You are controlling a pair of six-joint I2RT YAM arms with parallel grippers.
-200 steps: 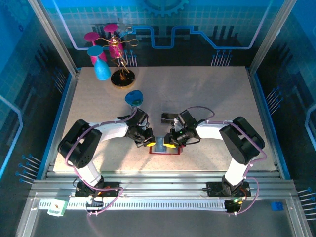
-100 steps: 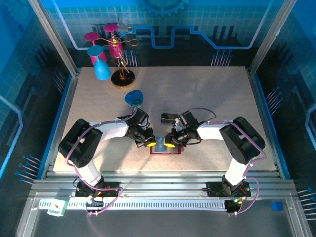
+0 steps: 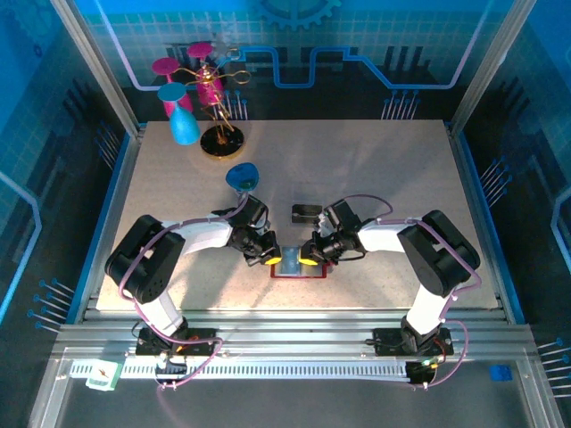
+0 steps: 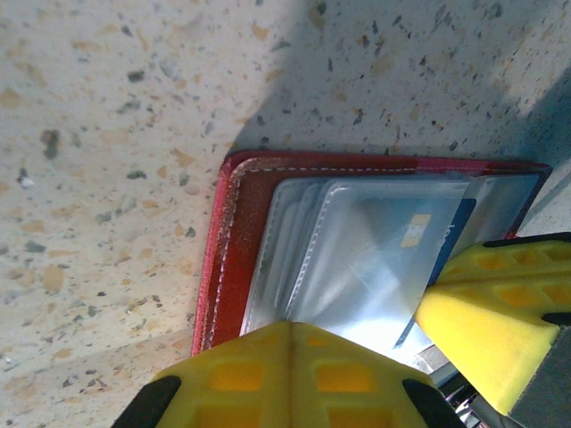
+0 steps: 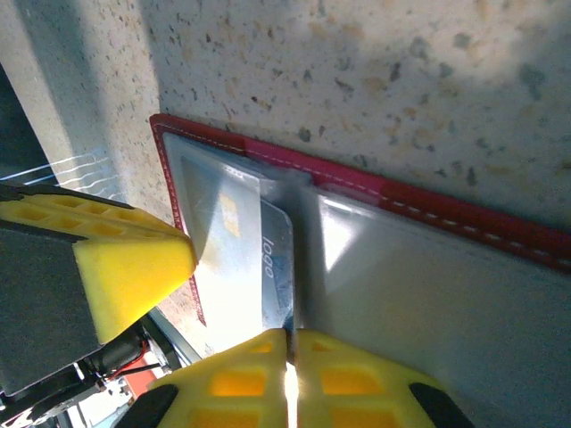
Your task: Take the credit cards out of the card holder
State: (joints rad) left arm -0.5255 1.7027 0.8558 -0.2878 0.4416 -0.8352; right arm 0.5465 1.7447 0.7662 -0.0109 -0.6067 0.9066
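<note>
The red card holder lies open near the table's front edge, its clear pockets facing up. My left gripper is shut on the edge of a clear pocket at the holder's left side. My right gripper is closing on the corner of a bluish credit card that sticks out of a pocket. That card's blue edge and gold chip show through the plastic. A dark card lies flat on the table just behind the holder.
A gold stand with pink and blue cups stands at the back left. One blue cup lies behind my left arm. The holder sits close to the table's front edge. Open tabletop lies at the back right.
My right gripper's fingers are closing onto the bluish card. Both arms have barely moved; the left grip is unchanged.
</note>
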